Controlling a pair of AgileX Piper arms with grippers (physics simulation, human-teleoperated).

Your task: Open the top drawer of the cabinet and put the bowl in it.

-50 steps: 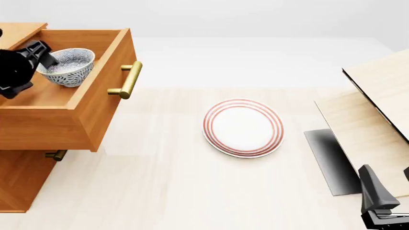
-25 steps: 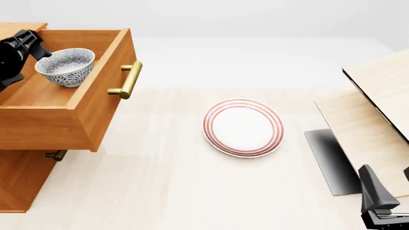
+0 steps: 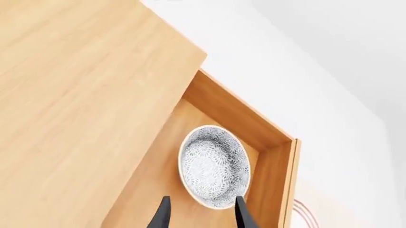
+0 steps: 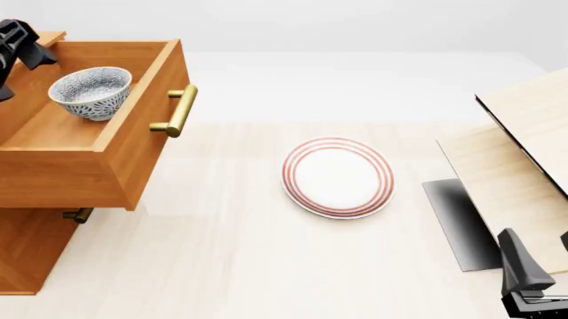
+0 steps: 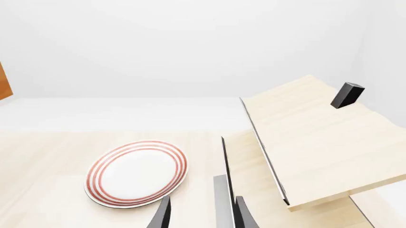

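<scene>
The speckled grey-blue bowl (image 4: 90, 93) sits upright inside the pulled-out top drawer (image 4: 133, 143) of the orange-brown cabinet (image 4: 26, 246). In the left wrist view the bowl (image 3: 214, 166) lies on the drawer floor just beyond my fingertips. My left gripper (image 3: 201, 217) is open and holds nothing; in the front view it (image 4: 20, 36) hovers above the drawer's back left, apart from the bowl. My right gripper (image 5: 201, 217) is open and empty low at the front right (image 4: 533, 279), far from the cabinet.
A white plate with red rings (image 4: 338, 177) lies mid-table. A pale light-wood structure (image 4: 523, 146) with a dark base plate (image 4: 457, 222) stands at the right, a small black block (image 5: 347, 95) on it. A lower drawer's brass handle (image 4: 78, 214) shows under the open drawer.
My left gripper has pulled up and back to the left, away from the bowl, which stays in the drawer. The right arm has not moved.
</scene>
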